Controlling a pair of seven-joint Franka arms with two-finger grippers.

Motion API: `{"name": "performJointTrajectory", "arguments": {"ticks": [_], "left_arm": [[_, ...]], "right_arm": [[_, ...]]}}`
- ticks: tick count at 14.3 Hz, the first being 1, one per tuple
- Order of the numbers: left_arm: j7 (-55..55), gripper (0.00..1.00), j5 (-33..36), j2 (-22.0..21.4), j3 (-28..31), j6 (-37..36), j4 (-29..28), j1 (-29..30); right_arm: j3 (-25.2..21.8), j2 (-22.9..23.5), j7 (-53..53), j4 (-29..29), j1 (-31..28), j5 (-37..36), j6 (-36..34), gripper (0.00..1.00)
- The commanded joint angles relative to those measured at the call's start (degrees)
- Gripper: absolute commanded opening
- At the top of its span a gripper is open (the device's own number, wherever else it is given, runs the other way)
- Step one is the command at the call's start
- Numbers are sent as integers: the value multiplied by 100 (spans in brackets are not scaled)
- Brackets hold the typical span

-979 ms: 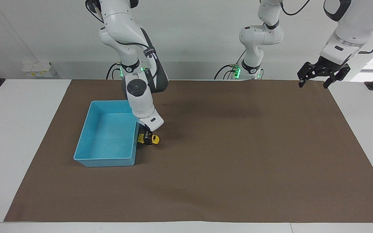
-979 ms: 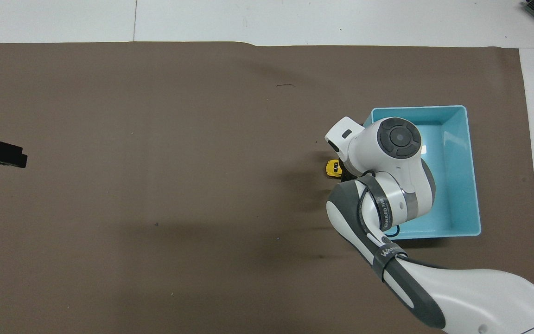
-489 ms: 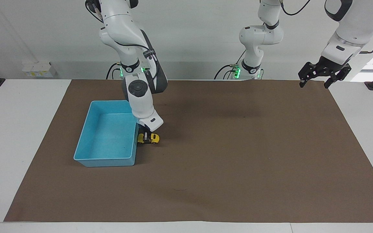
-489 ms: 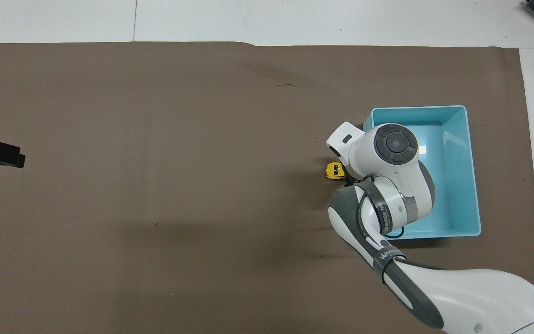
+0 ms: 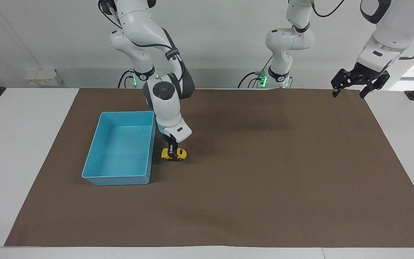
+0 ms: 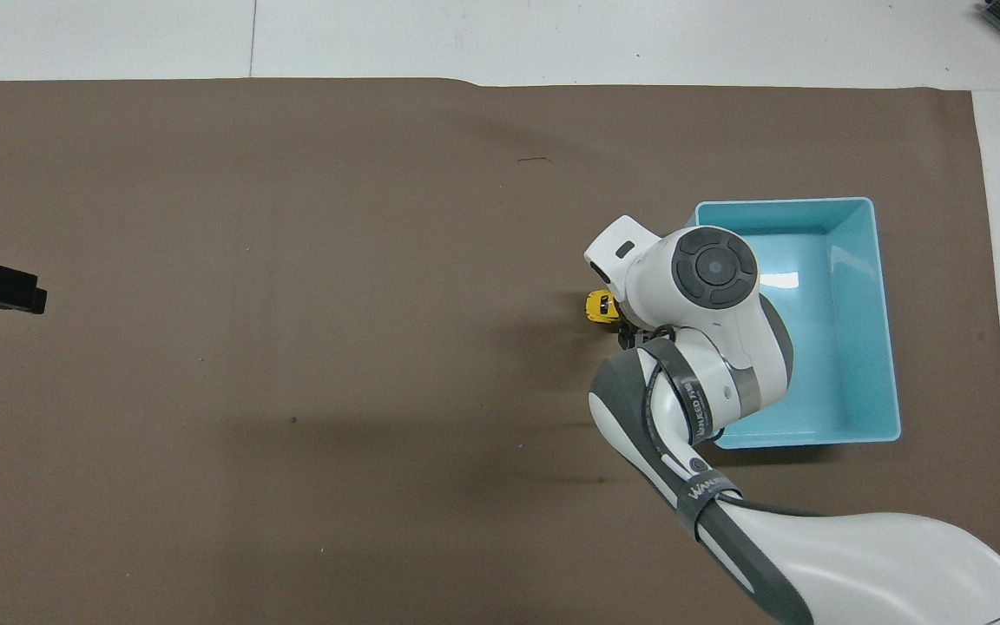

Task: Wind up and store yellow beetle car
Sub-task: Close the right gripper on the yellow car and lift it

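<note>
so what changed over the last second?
The right claw closed on the yellow beetle car and slid it along the brown mat, away from the blue bin toward the left arm's end of the table. The car now sits clear of the bin wall it was almost against, wheels apparently on the mat. The bin stayed put and empty; the left claw waits open in the air, nearly unmoved.

This is a robotics lab. Two white arms (image 5: 164,104) stand bolted at the top edge of a white table (image 5: 23,144), with green status lights and cables at their bases. A brown mat (image 5: 264,180) covers the worktop centre, against a bare pale wall (image 5: 221,36) at the top.
</note>
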Motion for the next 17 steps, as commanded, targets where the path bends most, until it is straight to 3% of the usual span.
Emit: {"name": "performJointTrajectory", "arguments": {"ticks": [1, 6, 12, 17], "left_arm": [[-6, 100, -73, 17, -64, -29, 55, 121], [-6, 100, -73, 26, -64, -29, 55, 121], [-6, 100, -73, 26, -64, -29, 64, 121], [-6, 100, -73, 26, -64, -29, 64, 121]], "right_arm": [[0, 115, 98, 261, -16, 3, -213, 0], [0, 106, 98, 339, -7, 11, -353, 0], [62, 18, 168, 788, -16, 11, -1109, 0], [53, -420, 116, 903, -147, -6, -1891, 0]]}}
